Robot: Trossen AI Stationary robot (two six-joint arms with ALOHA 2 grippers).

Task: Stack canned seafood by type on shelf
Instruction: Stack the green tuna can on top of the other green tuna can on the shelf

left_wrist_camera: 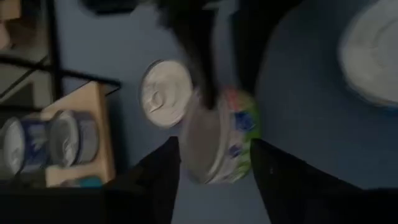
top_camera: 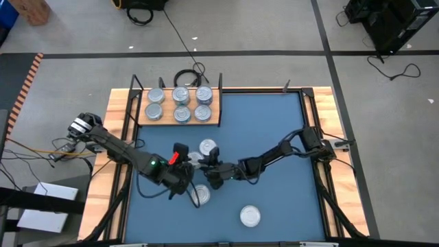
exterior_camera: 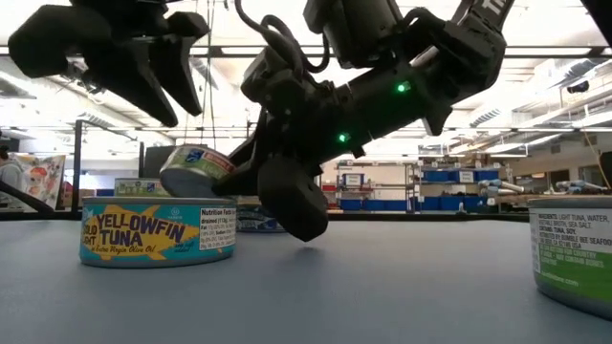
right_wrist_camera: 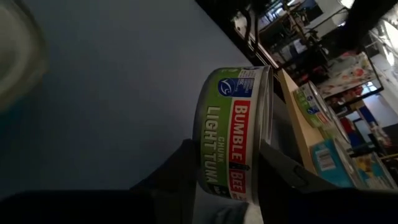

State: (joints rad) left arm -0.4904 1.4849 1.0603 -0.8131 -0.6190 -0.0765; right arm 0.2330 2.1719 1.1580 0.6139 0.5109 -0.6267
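A green-and-red-labelled tuna can hangs over the middle of the blue mat with my right gripper shut on it. My left gripper is open just to its left. Its fingers stand above the same can without touching it. In the low view the can is tilted and clear of the mat. The wooden shelf stands at the mat's far left and carries several cans resting on their flat bottoms. Three more cans lie flat on the mat. My right gripper pinches the can between its two fingers, one on each flat face, so the label band shows between them. The fingers come from the table's right, slanting slightly down. The can is tilted and lifted clear of the mat.
A yellowfin tuna can sits on the mat just below and in front of the held can. Another can stands near the front right. The shelf's black posts rise at its ends. The mat's right half is otherwise bare.
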